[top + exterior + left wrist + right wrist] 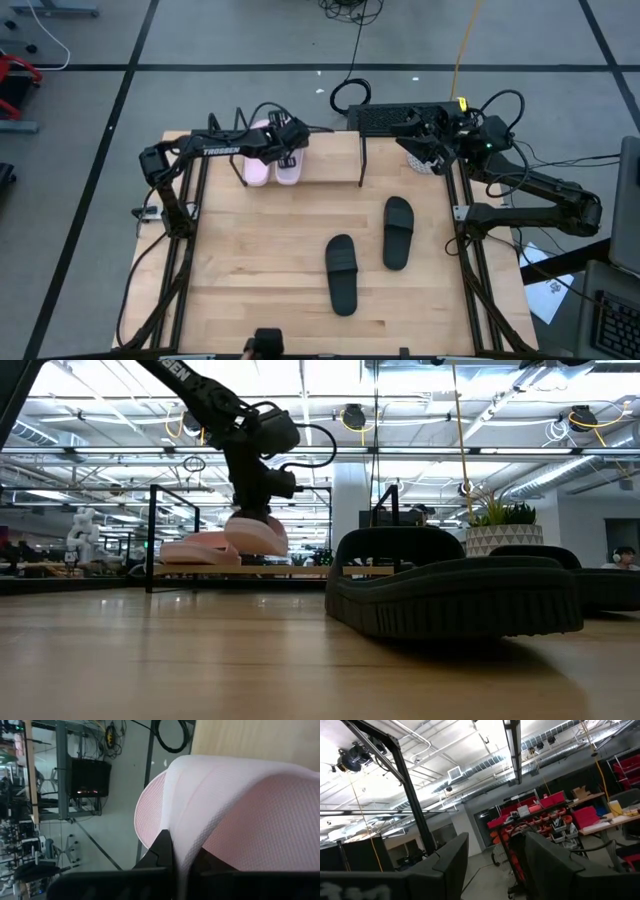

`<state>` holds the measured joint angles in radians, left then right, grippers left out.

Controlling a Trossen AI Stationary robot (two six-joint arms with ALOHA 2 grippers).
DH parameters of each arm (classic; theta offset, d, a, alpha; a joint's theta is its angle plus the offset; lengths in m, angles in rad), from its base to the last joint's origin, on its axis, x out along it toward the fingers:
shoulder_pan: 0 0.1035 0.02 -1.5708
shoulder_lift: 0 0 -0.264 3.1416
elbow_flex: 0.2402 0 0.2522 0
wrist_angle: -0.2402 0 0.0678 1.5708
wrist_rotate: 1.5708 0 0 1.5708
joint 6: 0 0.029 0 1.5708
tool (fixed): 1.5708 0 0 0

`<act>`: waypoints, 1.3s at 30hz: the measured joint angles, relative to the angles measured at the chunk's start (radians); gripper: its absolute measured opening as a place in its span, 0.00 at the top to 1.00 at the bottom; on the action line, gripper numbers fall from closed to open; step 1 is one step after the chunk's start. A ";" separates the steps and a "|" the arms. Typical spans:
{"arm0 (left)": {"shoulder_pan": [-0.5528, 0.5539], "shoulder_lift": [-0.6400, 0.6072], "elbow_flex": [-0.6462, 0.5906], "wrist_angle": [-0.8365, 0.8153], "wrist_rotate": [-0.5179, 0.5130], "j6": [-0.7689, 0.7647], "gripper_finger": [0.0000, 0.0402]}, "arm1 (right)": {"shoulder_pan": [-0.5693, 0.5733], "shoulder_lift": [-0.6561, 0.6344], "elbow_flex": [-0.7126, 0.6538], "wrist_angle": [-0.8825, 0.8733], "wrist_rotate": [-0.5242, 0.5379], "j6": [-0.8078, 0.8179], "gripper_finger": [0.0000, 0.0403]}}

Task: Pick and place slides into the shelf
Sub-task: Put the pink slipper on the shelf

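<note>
Two light pink slides are on the shelf at the table's far edge. The left one rests flat on the board. My left gripper stands over the right pink slide and is shut on it; the low view shows this gripper coming down onto that slide. Two black slides lie soles down on the tabletop. My right gripper is open and waits off the table's far right corner, touching nothing. My left gripper holds the right pink slide by its wide strap, pinched at the strap's edge. One finger shows outside the strap; the other is hidden beneath it. The fingers come from above, pointing down. The slide sits slightly higher than its neighbour; whether its sole touches the board I cannot tell.
The shelf's board is bare to the right of the pink pair, up to its black wire leg. A black slide lies close to the low camera. A white plant pot stands on the table just inside the far right corner, and cables lie beyond.
</note>
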<state>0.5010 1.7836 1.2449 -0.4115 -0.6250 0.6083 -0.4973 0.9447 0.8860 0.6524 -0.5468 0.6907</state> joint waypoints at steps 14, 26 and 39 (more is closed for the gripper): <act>0.030 0.000 0.000 0.030 0.052 0.008 1.00 | 0.000 0.000 0.000 0.000 0.000 -0.004 0.54; 0.037 0.001 -0.050 0.050 0.071 0.017 1.00 | 0.000 0.000 0.000 0.000 0.000 -0.004 0.54; 0.049 -0.005 -0.143 0.146 0.095 -0.006 1.00 | 0.000 0.000 0.000 -0.017 0.001 -0.022 0.54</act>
<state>0.5499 1.7791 1.1021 -0.2657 -0.5305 0.6027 -0.4969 0.9447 0.8860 0.6354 -0.5461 0.6685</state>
